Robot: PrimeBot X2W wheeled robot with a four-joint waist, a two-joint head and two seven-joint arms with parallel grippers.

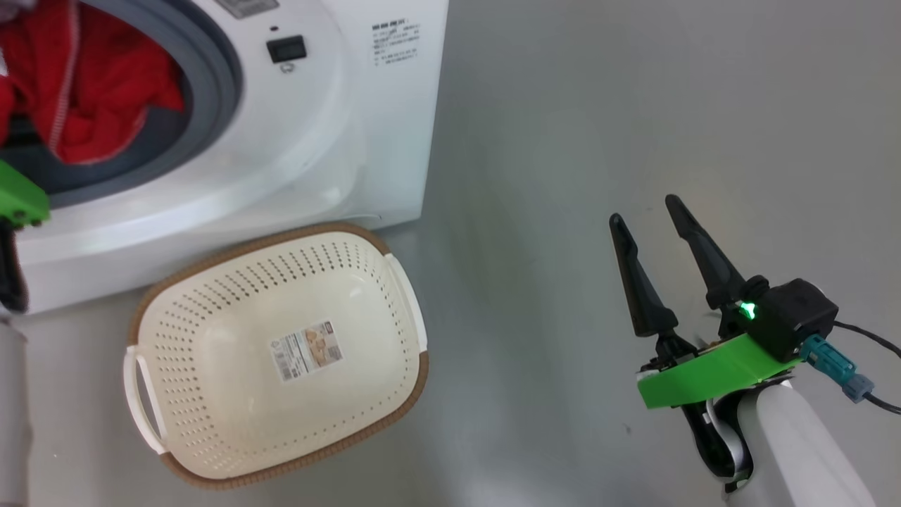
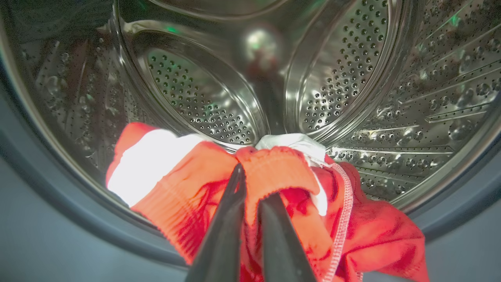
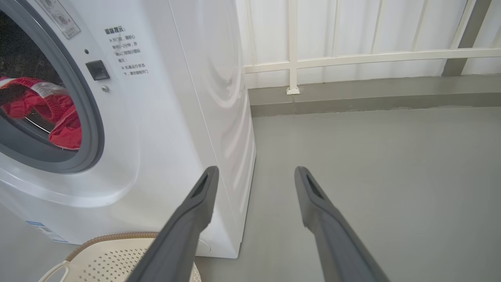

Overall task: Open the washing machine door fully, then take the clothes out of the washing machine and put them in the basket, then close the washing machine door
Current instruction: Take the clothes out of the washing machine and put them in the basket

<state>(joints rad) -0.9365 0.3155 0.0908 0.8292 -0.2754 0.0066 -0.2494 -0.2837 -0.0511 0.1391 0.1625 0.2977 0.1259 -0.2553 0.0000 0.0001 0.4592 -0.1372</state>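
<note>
the left gripper point(image 2: 253, 181) is inside the opening of the washing machine point(image 1: 352, 127), and its two dark fingers are pressed together on a fold of the red clothes point(image 2: 184, 180). the clothes lie at the mouth of the steel drum point(image 2: 344, 58) and hang partly over the grey rubber ring point(image 1: 215, 91). the basket point(image 1: 211, 331) stands on the grey floor point(image 1: 598, 105) just in front of the machine, with a paper label point(image 1: 307, 350) on its bottom. the right gripper point(image 1: 644, 211) is above the floor, well to the right of the basket, with its jaws spread wide and holding nothing.
</note>
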